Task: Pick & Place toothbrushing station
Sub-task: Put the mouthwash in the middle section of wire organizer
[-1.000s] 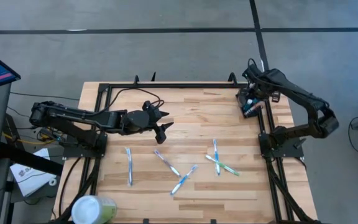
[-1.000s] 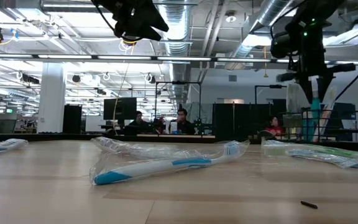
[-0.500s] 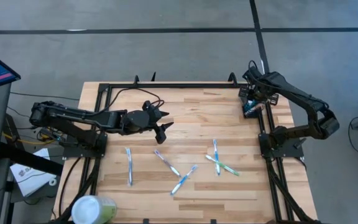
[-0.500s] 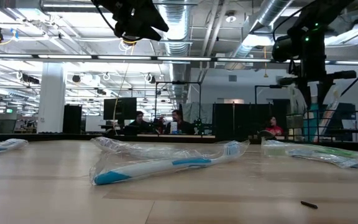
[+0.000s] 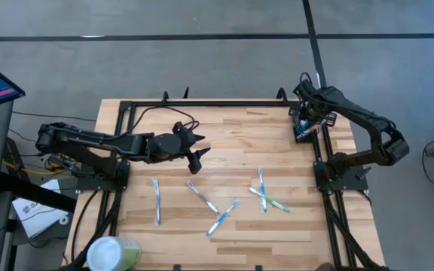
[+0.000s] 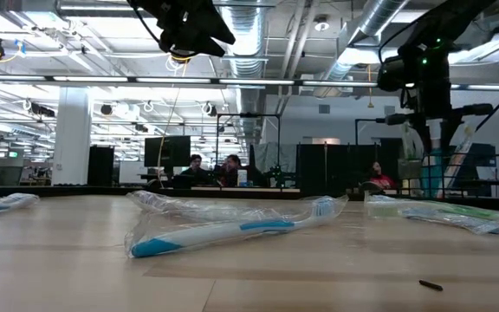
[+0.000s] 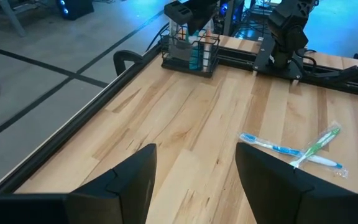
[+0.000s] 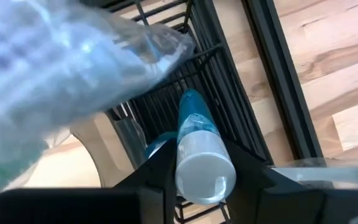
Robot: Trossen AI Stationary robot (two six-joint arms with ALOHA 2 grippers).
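The right claw [image 5: 305,126] hung directly over the toothbrushing station [image 5: 303,129], a small black wire holder at the far right corner of the wooden worktop [image 5: 232,135], its fingers [image 8: 157,177] closed partway on a blue-and-clear tube [image 8: 199,152] standing in the holder. The left claw [image 5: 199,153] hovered half open and empty above the worktop's middle, well apart from the station. Wrapped toothbrushes [image 5: 215,212] lay scattered just beyond it, nearer the front edge.

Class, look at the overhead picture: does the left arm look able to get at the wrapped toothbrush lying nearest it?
Probably yes. The left pincer hangs open above the table, and the wrapped toothbrush lies alone on bare wood close by, nothing on it or between them. The right pincer is far off at the holder.
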